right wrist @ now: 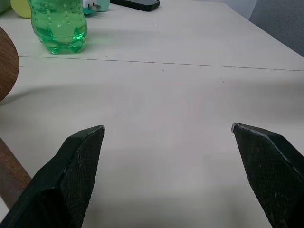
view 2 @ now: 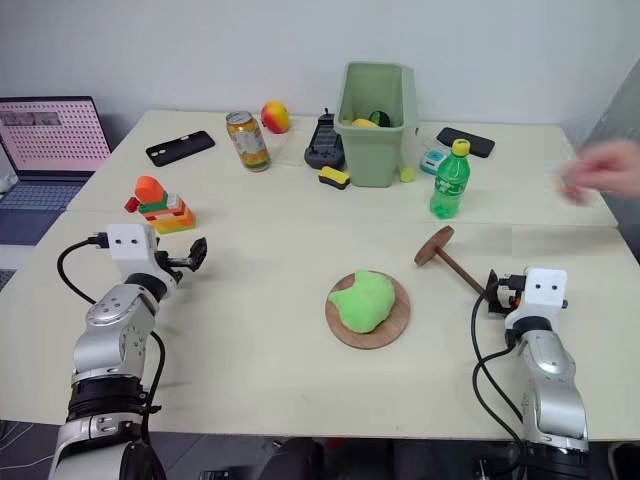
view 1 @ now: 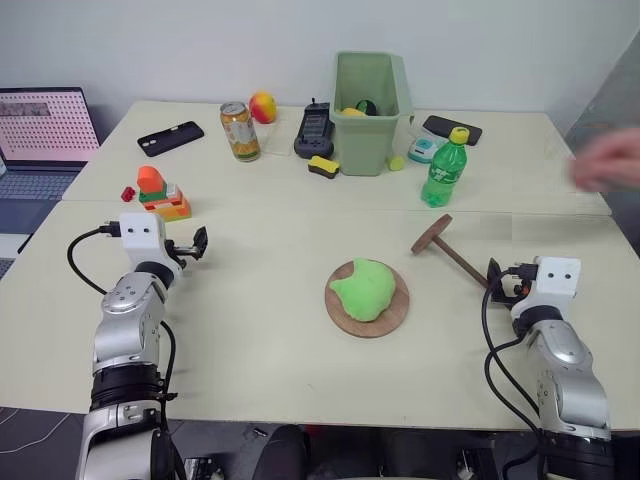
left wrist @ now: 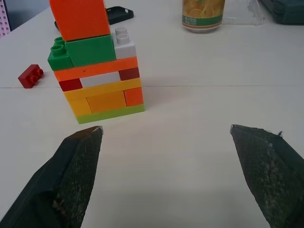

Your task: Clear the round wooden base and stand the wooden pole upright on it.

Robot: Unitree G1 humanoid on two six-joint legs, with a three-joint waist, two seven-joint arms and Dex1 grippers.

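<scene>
The round wooden base [view 1: 393, 312] lies flat mid-table, and a green soft lump [view 1: 363, 288] covers most of it. To its right the wooden pole [view 1: 461, 263] lies on the table, its small disc end [view 1: 432, 234] pointing away from me and tilted up. My right gripper [view 1: 497, 280] hovers open just beside the pole's near end, which shows at the edge of the right wrist view as the rod [right wrist: 9, 175]. Nothing sits between its fingers. My left gripper [view 1: 195, 243] is open and empty at the left, facing a block tower [left wrist: 97, 71].
Along the back stand a soda can [view 1: 240, 131], a green bin [view 1: 368, 98], a green bottle [view 1: 444, 168], phones and a fruit [view 1: 263, 106]. A red brick [view 1: 128, 194] lies by the tower. A laptop [view 1: 45, 130] is far left. A person's hand [view 1: 610, 160] is at the right edge.
</scene>
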